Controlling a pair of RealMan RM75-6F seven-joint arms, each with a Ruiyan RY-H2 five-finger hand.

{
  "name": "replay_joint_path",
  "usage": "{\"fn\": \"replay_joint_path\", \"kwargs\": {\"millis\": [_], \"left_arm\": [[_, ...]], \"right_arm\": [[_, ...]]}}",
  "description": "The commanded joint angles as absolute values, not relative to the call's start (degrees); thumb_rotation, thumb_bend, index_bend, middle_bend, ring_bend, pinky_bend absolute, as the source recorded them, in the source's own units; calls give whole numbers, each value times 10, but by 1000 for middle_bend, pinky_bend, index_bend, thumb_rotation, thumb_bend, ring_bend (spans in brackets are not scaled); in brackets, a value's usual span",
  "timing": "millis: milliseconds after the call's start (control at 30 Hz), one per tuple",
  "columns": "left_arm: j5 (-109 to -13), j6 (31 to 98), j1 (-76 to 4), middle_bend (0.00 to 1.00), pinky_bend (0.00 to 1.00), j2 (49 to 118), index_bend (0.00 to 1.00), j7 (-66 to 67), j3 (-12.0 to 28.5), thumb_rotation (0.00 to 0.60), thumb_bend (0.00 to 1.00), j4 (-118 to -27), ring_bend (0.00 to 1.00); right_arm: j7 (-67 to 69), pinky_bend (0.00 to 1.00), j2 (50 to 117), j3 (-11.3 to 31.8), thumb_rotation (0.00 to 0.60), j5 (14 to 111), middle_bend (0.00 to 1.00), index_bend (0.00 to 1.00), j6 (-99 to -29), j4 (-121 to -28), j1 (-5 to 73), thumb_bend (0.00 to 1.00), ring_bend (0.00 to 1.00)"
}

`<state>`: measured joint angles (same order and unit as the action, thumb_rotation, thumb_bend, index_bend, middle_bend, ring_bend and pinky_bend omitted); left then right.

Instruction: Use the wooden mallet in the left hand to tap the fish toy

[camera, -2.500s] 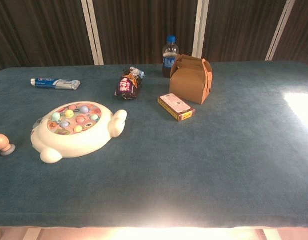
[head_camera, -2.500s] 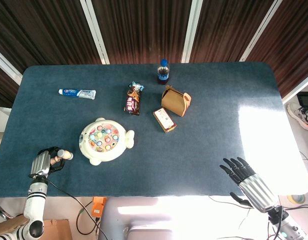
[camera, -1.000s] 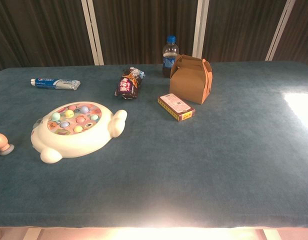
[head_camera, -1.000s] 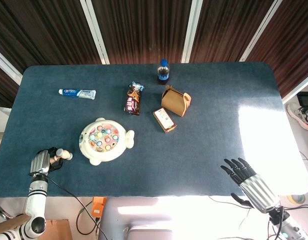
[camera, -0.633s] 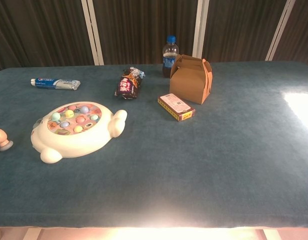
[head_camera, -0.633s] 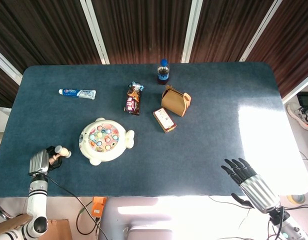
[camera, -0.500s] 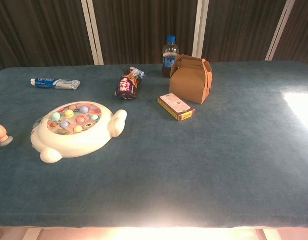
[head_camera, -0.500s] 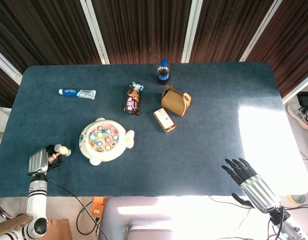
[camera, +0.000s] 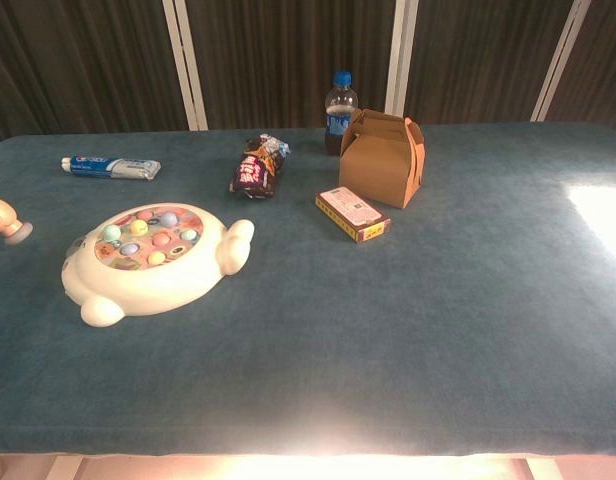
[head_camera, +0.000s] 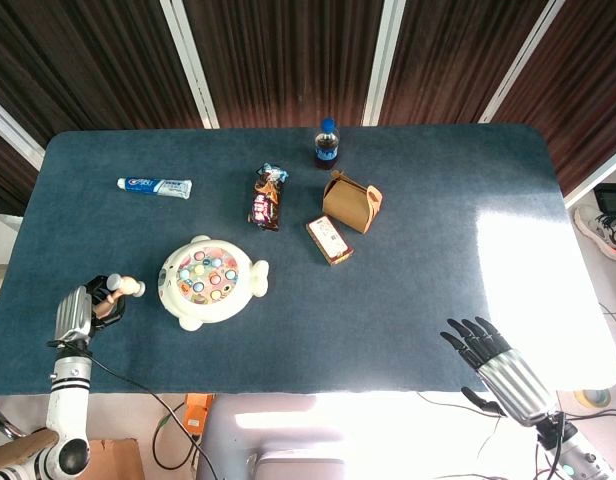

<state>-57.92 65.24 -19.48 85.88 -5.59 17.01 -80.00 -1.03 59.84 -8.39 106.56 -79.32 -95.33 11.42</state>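
Observation:
The cream fish toy [head_camera: 210, 281] [camera: 148, 259] lies on the left half of the table, its round face full of coloured pegs and its tail pointing right. My left hand [head_camera: 83, 312] grips the wooden mallet [head_camera: 124, 288] near the table's front-left corner, just left of the toy and apart from it. In the chest view only the mallet's head [camera: 5, 222] shows at the left edge, above the cloth. My right hand [head_camera: 483, 348] hovers open at the front-right edge, fingers spread, holding nothing.
A toothpaste tube [head_camera: 154, 185] lies at the back left. Behind the toy are a snack packet [head_camera: 267, 197], a cola bottle [head_camera: 327, 143], a brown paper box [head_camera: 352, 201] and a small flat carton [head_camera: 329, 240]. Strong glare covers the blue cloth [head_camera: 518, 260] on the right.
My left hand has lifted the mallet; its head rises along the chest view's left edge and sits a little farther up the table in the head view. The right hand stays put.

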Motion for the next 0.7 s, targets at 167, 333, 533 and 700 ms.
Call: {"fn": "replay_joint_path", "kwargs": {"millis": [167, 333, 533, 700], "left_arm": [[-558, 660, -219, 626, 563, 821, 755, 2, 200, 600, 737, -891, 574], [-524, 662, -250, 628, 576, 825, 756, 73, 210, 600, 739, -915, 583], [-460, 669, -298, 629, 576, 850, 757, 174, 221, 600, 743, -922, 584], [-425, 686, -334, 629, 583, 883, 757, 231, 228, 600, 743, -910, 592]], "right_arm": [[-12, 0, 598, -84, 600, 1064, 0, 0, -790, -955, 115, 239, 0], [-10, 0, 597, -83, 600, 1063, 0, 0, -791, -955, 115, 238, 0], [-5, 0, 594, -82, 600, 1059, 0, 0, -791, -954, 115, 239, 0], [-3, 0, 593, -82, 600, 1056, 0, 0, -788, -953, 116, 238, 0]]}}
